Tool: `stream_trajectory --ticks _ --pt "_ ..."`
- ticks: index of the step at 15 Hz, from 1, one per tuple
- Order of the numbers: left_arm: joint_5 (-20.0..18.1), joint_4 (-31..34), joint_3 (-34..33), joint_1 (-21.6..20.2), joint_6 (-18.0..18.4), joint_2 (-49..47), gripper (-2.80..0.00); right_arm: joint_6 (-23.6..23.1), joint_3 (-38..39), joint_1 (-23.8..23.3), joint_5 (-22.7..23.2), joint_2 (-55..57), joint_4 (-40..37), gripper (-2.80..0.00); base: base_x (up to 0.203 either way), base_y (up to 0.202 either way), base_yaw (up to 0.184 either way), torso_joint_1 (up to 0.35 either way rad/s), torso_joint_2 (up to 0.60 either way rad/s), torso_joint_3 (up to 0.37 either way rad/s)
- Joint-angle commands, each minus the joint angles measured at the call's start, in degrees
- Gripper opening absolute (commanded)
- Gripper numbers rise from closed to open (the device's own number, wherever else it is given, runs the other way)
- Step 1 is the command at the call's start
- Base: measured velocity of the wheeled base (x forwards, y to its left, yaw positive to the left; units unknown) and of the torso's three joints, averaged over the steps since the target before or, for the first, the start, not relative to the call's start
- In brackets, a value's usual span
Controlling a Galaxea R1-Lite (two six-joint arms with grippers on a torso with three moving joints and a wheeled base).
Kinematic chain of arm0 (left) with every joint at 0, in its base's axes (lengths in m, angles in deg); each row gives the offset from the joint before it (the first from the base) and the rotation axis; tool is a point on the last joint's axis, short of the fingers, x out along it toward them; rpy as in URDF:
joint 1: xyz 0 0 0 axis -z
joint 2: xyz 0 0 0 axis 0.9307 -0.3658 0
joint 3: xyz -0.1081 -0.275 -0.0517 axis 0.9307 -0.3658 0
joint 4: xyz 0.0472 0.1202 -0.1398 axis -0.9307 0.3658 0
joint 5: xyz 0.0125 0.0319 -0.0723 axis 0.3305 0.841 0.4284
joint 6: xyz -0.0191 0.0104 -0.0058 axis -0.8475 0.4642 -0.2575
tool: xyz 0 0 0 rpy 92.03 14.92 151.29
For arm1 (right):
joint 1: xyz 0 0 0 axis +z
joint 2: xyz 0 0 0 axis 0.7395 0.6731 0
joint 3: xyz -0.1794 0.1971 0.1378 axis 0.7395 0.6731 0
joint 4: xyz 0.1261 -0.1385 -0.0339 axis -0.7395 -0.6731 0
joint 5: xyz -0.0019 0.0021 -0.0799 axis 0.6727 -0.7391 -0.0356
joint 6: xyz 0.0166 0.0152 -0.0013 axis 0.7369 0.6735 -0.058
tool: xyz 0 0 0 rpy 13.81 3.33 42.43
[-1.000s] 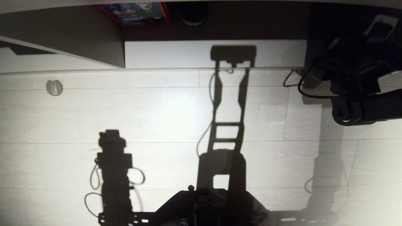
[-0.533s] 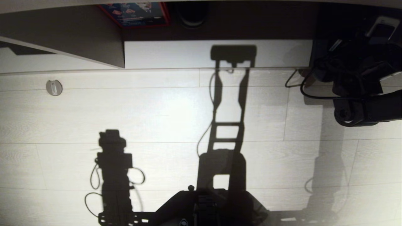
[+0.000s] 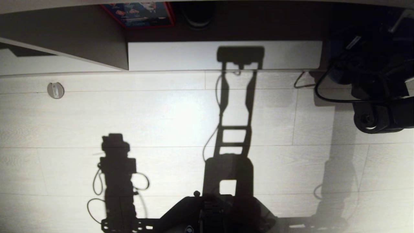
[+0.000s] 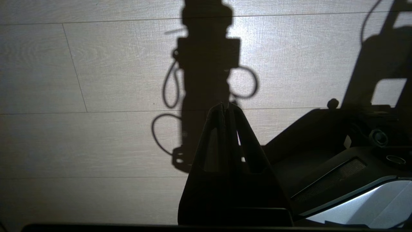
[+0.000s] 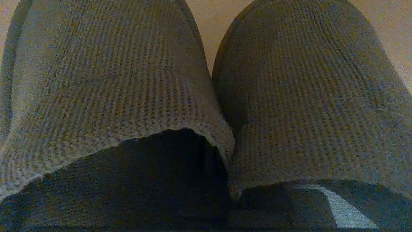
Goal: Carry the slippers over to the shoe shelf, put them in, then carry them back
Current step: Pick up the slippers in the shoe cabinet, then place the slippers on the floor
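The two slippers fill the right wrist view, one (image 5: pixel 96 80) beside the other (image 5: pixel 302 96), grey knit toes pointing away, inner edges pressed together at the middle. My right gripper is shut on the slippers where those edges meet; its fingers are hidden in the dark openings. In the head view my right arm (image 3: pixel 375 116) reaches into the dark far right end of the shoe shelf (image 3: pixel 194 55), where the slippers cannot be made out. My left gripper (image 4: pixel 227 108) hangs shut and empty over the floor.
The shelf has a pale bottom board, a dark back and a slanted divider (image 3: pixel 81 42). A red-edged box (image 3: pixel 139 14) and a dark round thing (image 3: pixel 197 14) sit inside. A round disc (image 3: pixel 55 90) lies on the plank floor. My base (image 3: pixel 213 210) is at the near edge.
My right arm has shifted toward the right edge of the head view and a little nearer. The rest of the scene has kept still.
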Motion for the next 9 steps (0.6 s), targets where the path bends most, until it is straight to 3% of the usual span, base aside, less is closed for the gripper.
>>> stream_trajectory --ticks 1,6,9 --pt "0.0 0.0 0.0 0.0 0.0 0.0 -2.80 0.0 1.7 0.6 -0.1 -3.5 0.6 -2.80 0.000 0.000 0.000 0.000 0.00 0.000" --pt "0.0 0.0 0.0 0.0 0.0 0.0 -2.80 0.3 8.5 2.9 -0.2 -11.1 0.2 -2.80 0.000 0.000 0.000 0.000 0.00 0.000" --pt "0.0 0.0 0.0 0.0 0.0 0.0 -2.80 1.6 21.4 5.9 -0.2 -14.9 -0.4 -2.80 0.000 0.000 0.000 0.000 0.00 0.000"
